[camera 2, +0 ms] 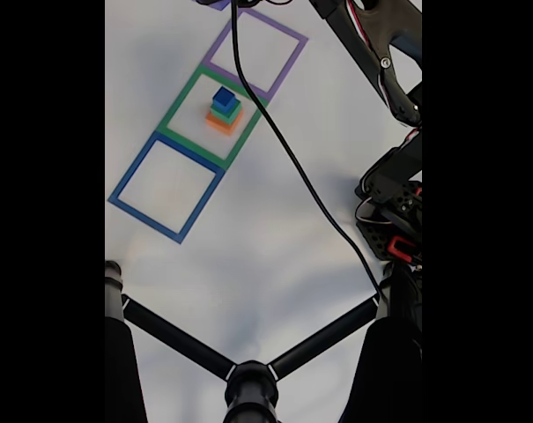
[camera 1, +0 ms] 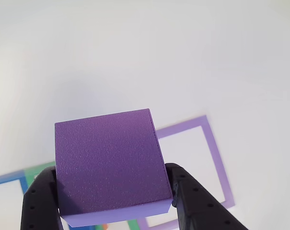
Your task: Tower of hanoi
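My gripper (camera 1: 113, 201) holds the purple block (camera 1: 109, 160) lifted above the desk (camera 1: 183, 57), just left of the purple frame (camera 1: 209, 143). Orange, green and blue sit stacked (camera 2: 224, 110) in the green frame (camera 2: 182, 101). I judge the next move is lowering purple squarely inside its frame.

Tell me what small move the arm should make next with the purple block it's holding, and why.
Probably carry the purple block over the purple frame and lower it there. The gripper is clamped on it above the table, that frame looks empty, and the orange, green and blue stack sits in the green frame.
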Motion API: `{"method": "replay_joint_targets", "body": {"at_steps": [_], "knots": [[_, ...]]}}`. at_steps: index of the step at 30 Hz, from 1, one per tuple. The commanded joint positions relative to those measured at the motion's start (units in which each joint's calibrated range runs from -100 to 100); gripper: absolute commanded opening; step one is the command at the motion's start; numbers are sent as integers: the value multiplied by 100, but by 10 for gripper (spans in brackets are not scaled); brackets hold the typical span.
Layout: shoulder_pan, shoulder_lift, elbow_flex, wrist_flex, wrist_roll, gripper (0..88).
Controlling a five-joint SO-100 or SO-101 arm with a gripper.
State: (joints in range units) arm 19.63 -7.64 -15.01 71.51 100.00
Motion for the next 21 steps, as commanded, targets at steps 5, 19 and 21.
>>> {"method": "replay_joint_targets", "body": {"at_steps": [5,19,21], "knots": [[-976,-798,-1248,1263,0,155],[-2737,-2697,1387,381,0,155],[-2928,-3090,2114,-16,0,156]]}}
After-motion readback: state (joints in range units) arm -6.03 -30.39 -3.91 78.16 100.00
